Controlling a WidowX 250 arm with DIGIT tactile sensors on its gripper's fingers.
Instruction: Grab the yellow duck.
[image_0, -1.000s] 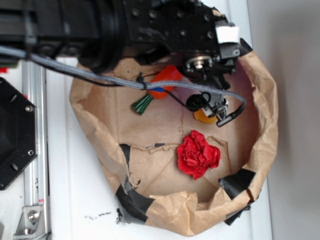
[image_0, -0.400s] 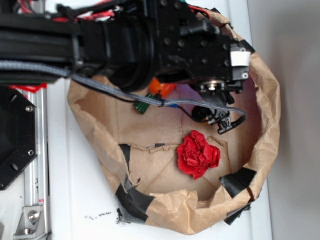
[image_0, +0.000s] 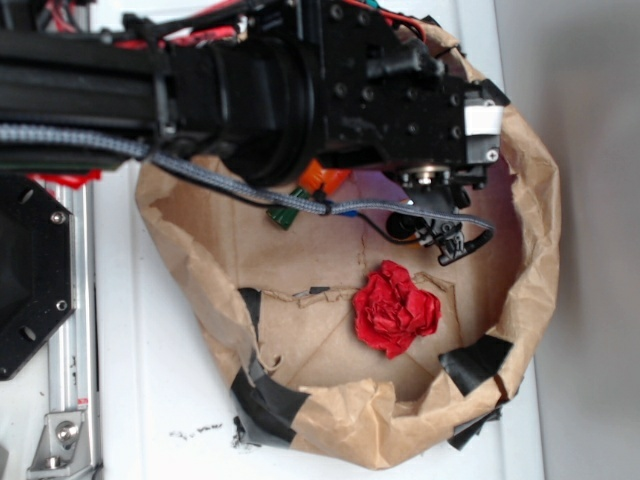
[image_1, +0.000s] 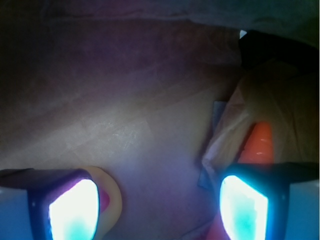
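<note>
In the wrist view the yellow duck (image_1: 114, 197) shows as a pale yellow curved edge with a red patch. It lies on the brown paper floor right beside the inner side of the left fingertip (image_1: 72, 210). My gripper (image_1: 159, 212) is open, with bare paper between the fingers and the right fingertip (image_1: 245, 207) near the carrot. In the exterior view the gripper (image_0: 440, 232) hangs low inside the paper bag and hides the duck beneath it.
The orange toy carrot (image_0: 322, 178) with its green stem (image_0: 285, 212) lies left of the gripper, partly under the arm; it also shows in the wrist view (image_1: 260, 145). The red ruffled ball (image_0: 395, 308) lies just in front. The crumpled paper bag wall (image_0: 530, 200) rings everything.
The arm has come forward and down over the bag, covering the duck and most of the carrot. Since 0.4 s ago it has barely moved.
</note>
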